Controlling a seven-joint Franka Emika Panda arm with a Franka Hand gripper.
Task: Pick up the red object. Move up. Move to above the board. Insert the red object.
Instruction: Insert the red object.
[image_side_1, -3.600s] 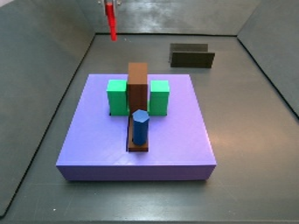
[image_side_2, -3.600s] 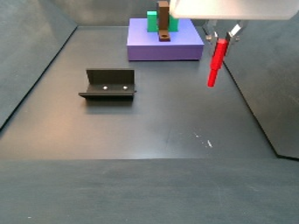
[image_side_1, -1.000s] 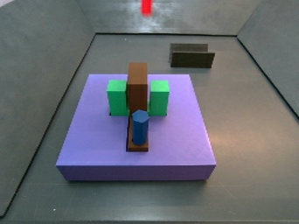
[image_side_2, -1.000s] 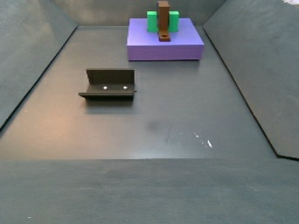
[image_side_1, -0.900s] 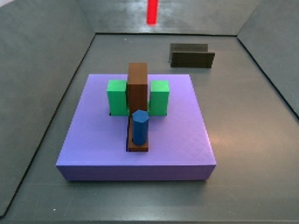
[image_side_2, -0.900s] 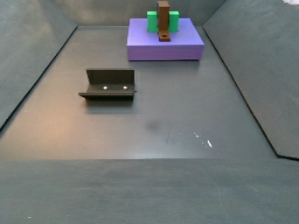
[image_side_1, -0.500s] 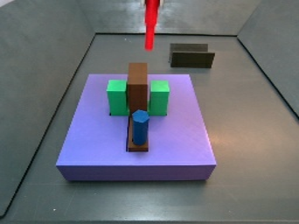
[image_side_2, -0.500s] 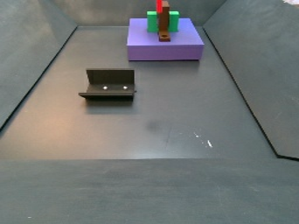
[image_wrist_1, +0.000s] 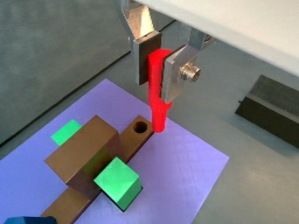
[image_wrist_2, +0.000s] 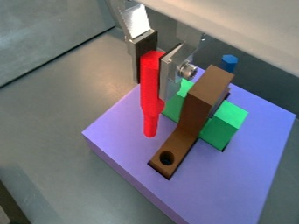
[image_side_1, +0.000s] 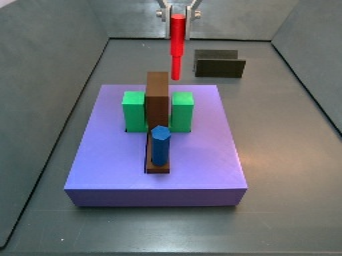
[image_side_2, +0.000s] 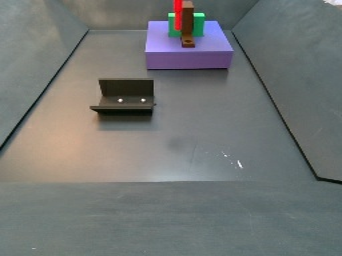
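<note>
- One gripper (image_wrist_1: 160, 66) hangs above the far part of the board (image_side_1: 201, 165); its two silver fingers (image_wrist_2: 176, 63) are closed tight on the top of the single red rod (image_wrist_1: 156, 91), which hangs straight down between them.
- In a side view the gripper (image_side_1: 178, 12) shows only at the top edge, with the red rod (image_side_1: 177, 45) dropping from it above the far end of the brown piece (image_side_1: 158, 100).
- In both wrist views the rod's lower tip sits off to one side of the one round hole (image_wrist_1: 140, 128) in the low end of the brown piece; it has not entered.
- One board lies on the floor, lavender and square, seen again far off (image_side_2: 189, 52).
- On it stand two green blocks (image_side_1: 134, 111) (image_side_1: 182, 111), one on each side of the tall brown block.
- One blue cylinder (image_side_1: 160, 146) stands upright at the near end of the brown strip.
- One dark fixture (image_side_2: 124, 97) sits on the floor, well apart from the board.
</note>
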